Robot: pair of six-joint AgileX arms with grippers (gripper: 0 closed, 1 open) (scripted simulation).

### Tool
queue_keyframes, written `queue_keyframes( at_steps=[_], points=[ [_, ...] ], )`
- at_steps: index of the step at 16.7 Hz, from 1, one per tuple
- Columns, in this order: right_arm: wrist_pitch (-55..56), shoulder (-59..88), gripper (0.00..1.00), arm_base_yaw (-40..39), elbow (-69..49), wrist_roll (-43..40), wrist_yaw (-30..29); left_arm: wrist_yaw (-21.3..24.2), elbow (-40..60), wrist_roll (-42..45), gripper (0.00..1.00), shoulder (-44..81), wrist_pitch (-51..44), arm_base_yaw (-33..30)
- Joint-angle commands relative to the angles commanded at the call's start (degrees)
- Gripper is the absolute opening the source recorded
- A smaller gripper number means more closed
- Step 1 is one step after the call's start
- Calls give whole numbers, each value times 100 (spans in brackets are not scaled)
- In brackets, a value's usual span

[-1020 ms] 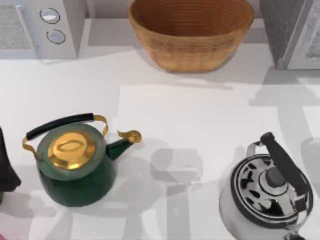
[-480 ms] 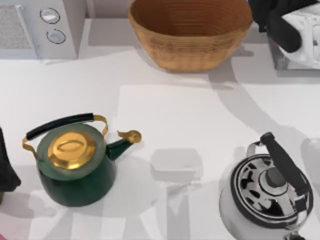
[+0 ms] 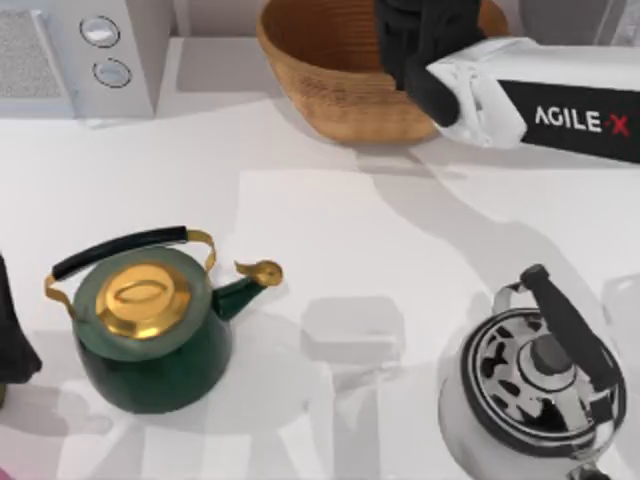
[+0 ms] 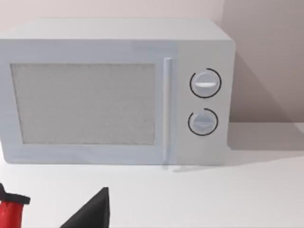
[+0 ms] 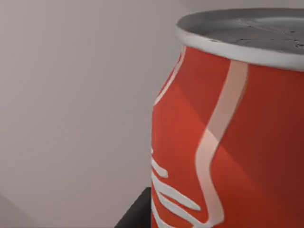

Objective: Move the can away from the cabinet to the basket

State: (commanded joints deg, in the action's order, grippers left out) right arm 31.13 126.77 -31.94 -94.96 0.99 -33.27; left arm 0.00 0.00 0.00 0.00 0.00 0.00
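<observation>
Surface: white (image 3: 330,220), two kettles at 6 o'clock.
Change: right tool (image 3: 425,45) has swung from the 2 o'clock corner over the basket (image 3: 330,90).
Tool state: holding the can (image 5: 228,128).
Meaning: release seems next.

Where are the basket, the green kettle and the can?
basket (image 3: 320,75): top view, woven left wall.
green kettle (image 3: 150,345): top view, dark green body.
can (image 5: 237,142): right wrist view, red side.

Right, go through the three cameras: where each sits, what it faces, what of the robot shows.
Top view: above the table, looking down on basket, two kettles, microwave; right arm reaches over the basket.
Left wrist view: low at table level, facing the microwave front; a dark tip of the left hand shows.
Right wrist view: pressed close to the red can.
Top and left wrist views share the microwave.
</observation>
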Motion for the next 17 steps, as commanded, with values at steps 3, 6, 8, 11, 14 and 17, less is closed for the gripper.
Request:
queue_keyframes(
  at_steps=[3, 6, 8, 11, 14, 17],
  points=[
    [2, 7, 0, -2, -6, 0, -2, 0, 0, 0, 100, 0, 0, 0],
    [-14, 38, 0, 28, 27, 13, 19, 0, 0, 0, 100, 0, 0, 0],
    [-34, 164, 0, 49, -140, 13, 48, 0, 0, 0, 100, 0, 0, 0],
    [-85, 422, 0, 112, -488, -1, 104, 0, 0, 0, 100, 0, 0, 0],
    [-103, 515, 0, 136, -624, -8, 130, 0, 0, 0, 100, 0, 0, 0],
    [-103, 515, 8, 136, -624, -8, 130, 0, 0, 0, 100, 0, 0, 0]
  ],
)
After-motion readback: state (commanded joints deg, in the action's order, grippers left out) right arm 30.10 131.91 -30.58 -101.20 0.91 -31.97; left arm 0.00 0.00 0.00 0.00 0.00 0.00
